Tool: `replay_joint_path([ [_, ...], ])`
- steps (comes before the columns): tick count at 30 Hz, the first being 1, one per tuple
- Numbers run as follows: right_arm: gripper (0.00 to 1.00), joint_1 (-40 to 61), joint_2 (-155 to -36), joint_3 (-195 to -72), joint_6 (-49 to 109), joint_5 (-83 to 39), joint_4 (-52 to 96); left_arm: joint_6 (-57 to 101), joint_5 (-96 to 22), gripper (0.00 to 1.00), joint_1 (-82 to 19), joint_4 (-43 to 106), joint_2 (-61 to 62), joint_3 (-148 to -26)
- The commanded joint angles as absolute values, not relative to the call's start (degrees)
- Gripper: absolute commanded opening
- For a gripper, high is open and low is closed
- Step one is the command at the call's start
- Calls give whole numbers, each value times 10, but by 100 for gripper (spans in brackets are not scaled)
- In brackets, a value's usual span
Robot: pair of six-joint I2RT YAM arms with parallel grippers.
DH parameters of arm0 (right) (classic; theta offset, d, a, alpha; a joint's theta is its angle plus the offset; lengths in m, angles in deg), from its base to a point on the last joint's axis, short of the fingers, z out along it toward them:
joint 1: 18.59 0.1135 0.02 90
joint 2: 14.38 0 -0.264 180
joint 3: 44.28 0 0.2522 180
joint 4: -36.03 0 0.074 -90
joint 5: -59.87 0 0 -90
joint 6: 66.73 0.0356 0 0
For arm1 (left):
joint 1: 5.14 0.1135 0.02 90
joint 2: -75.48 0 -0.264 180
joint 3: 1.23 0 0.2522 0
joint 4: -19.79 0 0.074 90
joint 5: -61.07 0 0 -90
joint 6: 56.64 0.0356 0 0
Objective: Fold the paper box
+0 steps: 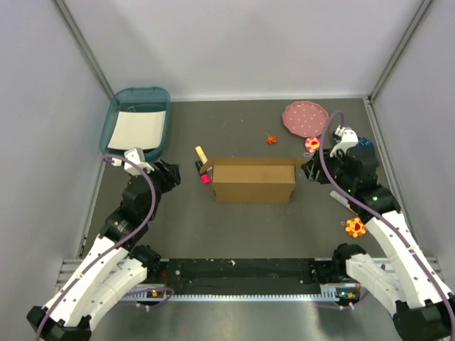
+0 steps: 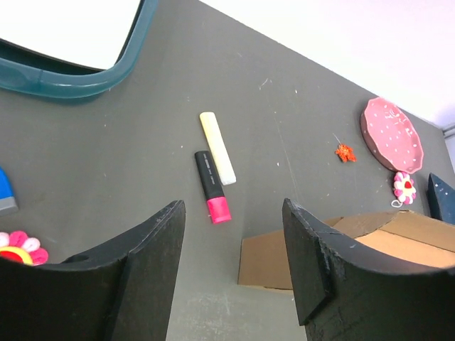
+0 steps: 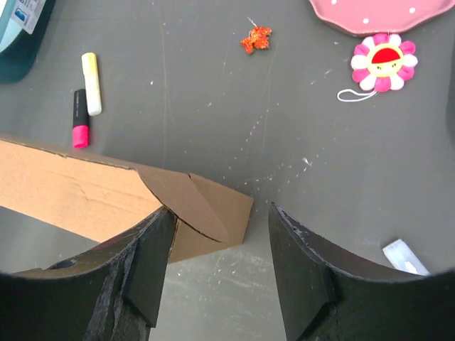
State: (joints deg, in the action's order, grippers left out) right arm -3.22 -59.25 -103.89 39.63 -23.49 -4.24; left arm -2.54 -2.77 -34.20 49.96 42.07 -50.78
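Matte grey worktop (image 1: 234,227) carries everything. Left pincer (image 1: 170,173), fingers apart and empty, sits at 9 o'clock of the paper box (image 1: 254,181). Right pincer (image 1: 310,170), likewise apart and empty, sits at 3 o'clock. The box is rectangular brown corrugated cardboard, and its inside is hidden.

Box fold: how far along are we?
Not done yet: the paper box stands as a rectangular block, end flaps still splayed out. In hand: nothing; left gripper and right gripper are open, one beside each end. Still to do: pressing the end flaps home.
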Motion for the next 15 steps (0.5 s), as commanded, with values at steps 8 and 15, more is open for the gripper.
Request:
replay_joint_path([
  [8, 51, -29, -647, -1080, 367, -217, 14, 11, -54, 63, -343, 453, 409, -537],
  [15, 38, -29, -657, -1074, 367, -210, 23, 17, -69, 63, -342, 446, 405, -537],
])
